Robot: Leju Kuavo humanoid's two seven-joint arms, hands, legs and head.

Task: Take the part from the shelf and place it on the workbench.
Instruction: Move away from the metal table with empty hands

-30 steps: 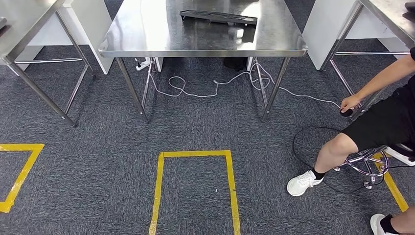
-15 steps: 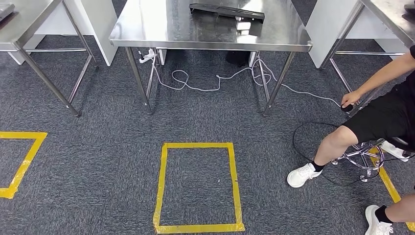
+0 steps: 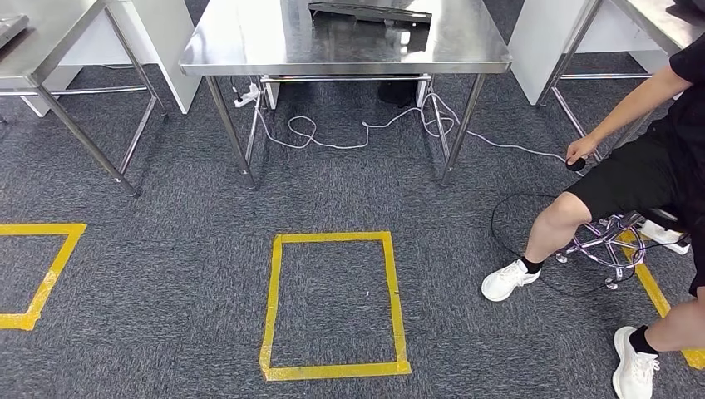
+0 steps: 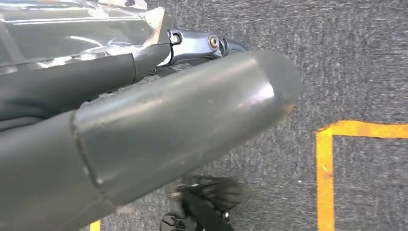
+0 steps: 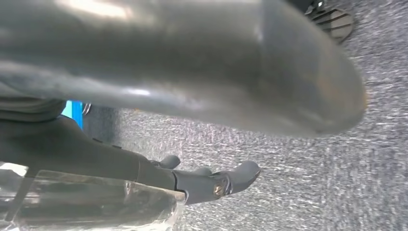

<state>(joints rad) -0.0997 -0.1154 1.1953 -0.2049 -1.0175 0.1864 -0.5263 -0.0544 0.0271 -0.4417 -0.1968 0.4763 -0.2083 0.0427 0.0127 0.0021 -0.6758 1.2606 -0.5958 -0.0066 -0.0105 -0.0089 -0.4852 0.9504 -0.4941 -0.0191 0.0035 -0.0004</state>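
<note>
The steel workbench (image 3: 249, 50) stands at the top centre of the head view. A flat black part (image 3: 370, 12) lies on its far side. In the left wrist view my left hand (image 4: 144, 110) hangs over the grey carpet with its thick thumb and dark fingers (image 4: 202, 43) stretched out and nothing between them. My right hand (image 5: 192, 96) hangs the same way, with carpet showing between the thumb and the fingers (image 5: 226, 180). A clear shiny sheet (image 4: 72, 29) lies along each hand's fingers; I cannot tell what it is.
A yellow tape square (image 3: 273, 299) marks the carpet in front of the workbench. White cables (image 3: 366, 133) trail under it. A seated person (image 3: 632, 174) on a stool (image 3: 611, 245) is at the right. Another steel table (image 3: 41, 41) stands at the left.
The whole picture has shifted: the workbench sits higher in the frame and the tape square now shows in full, so the camera has moved back. The part lies as before.
</note>
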